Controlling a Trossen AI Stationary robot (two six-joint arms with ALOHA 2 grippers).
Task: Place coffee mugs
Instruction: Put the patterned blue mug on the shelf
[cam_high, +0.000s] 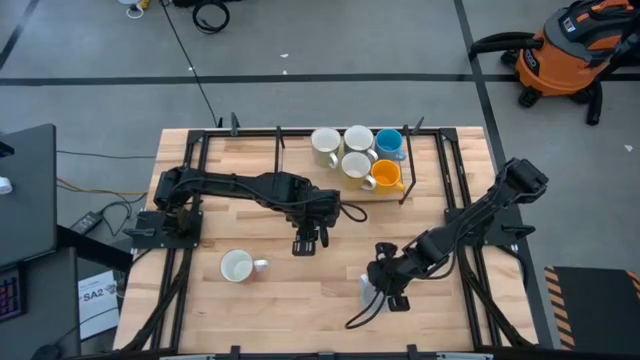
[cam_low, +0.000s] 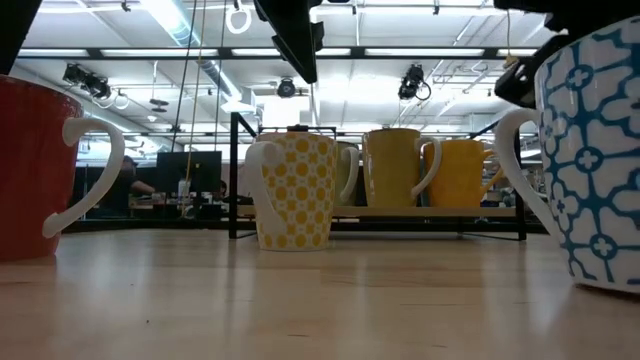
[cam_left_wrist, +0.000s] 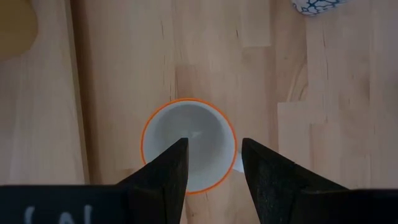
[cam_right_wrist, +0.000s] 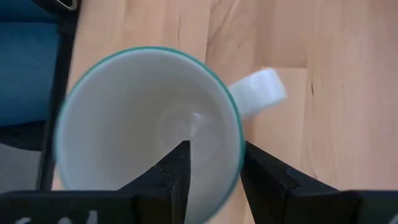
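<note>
A blue-patterned mug (cam_right_wrist: 149, 118) with a white handle (cam_right_wrist: 258, 93) stands on its base on the table near the front (cam_low: 600, 150). My right gripper (cam_right_wrist: 214, 149) is open right over its rim: one finger is above the hollow and one outside the wall, beside the handle. High above the table's middle my left gripper (cam_left_wrist: 214, 146) hangs open (cam_high: 308, 242). Far below it stands a mug with an orange rim (cam_left_wrist: 186, 106), which the low view shows as a yellow dotted mug (cam_low: 295, 190). A red mug (cam_low: 25, 170) stands at the front left (cam_high: 238, 266).
Several more mugs (cam_high: 360, 155) stand together at the far side on a wooden board (cam_left_wrist: 37, 124). Black frame rails (cam_high: 455, 200) run along the table's sides, and a post (cam_low: 235, 170) stands by the board. Bare wood lies between the red and blue mugs.
</note>
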